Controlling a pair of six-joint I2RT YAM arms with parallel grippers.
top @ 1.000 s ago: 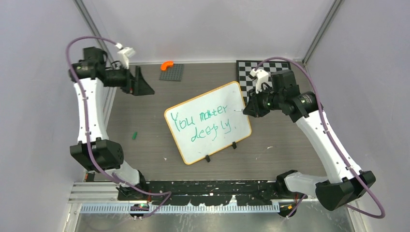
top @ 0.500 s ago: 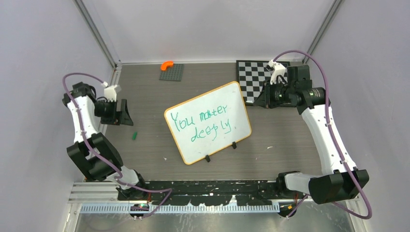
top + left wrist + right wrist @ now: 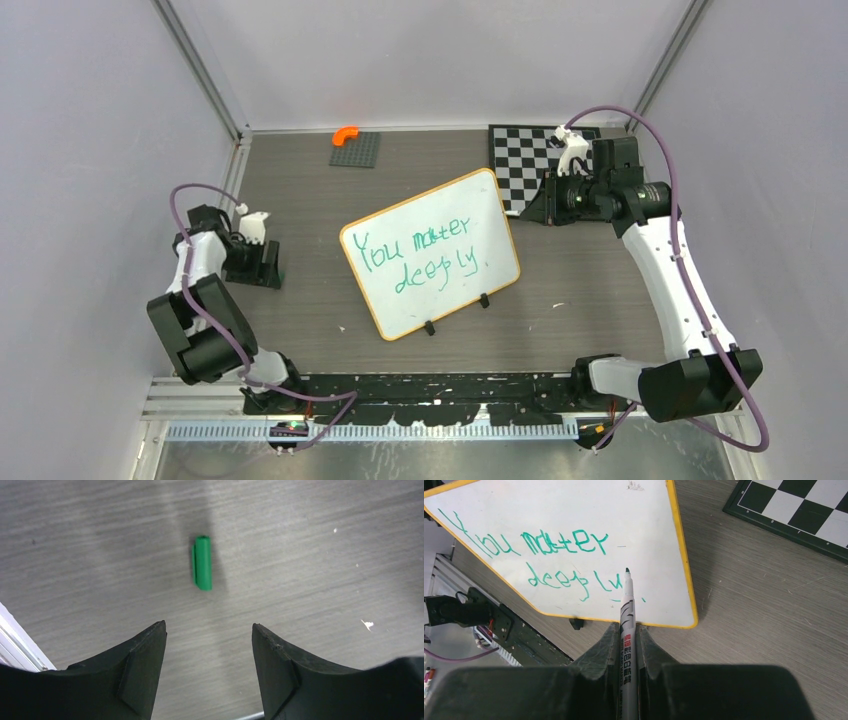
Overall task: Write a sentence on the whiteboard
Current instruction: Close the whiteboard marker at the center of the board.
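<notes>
The whiteboard (image 3: 432,290) stands tilted mid-table on black clip feet, and the green sentence (image 3: 425,252) "You matter deeply." fills two lines on it. My right gripper (image 3: 548,205) hovers off the board's right edge, over the table. It is shut on a grey marker (image 3: 628,615), and the marker's green tip is lifted off the whiteboard (image 3: 574,510) near the sentence (image 3: 564,545). At the table's left, my left gripper (image 3: 268,268) hangs low and open, with nothing between its fingers. A green marker cap (image 3: 202,562) lies on the table just ahead of the left gripper (image 3: 209,627).
A black-and-white chequered board (image 3: 520,160) lies at the back right, beside my right gripper. A grey baseplate (image 3: 356,150) with an orange piece (image 3: 345,133) sits at the back. A black rail (image 3: 430,385) runs along the near edge. Walls close in left and right.
My left arm swung from the back left down to the near left, ending over the green cap with its jaws a little narrower. My right arm drew the marker off the board to the right.
</notes>
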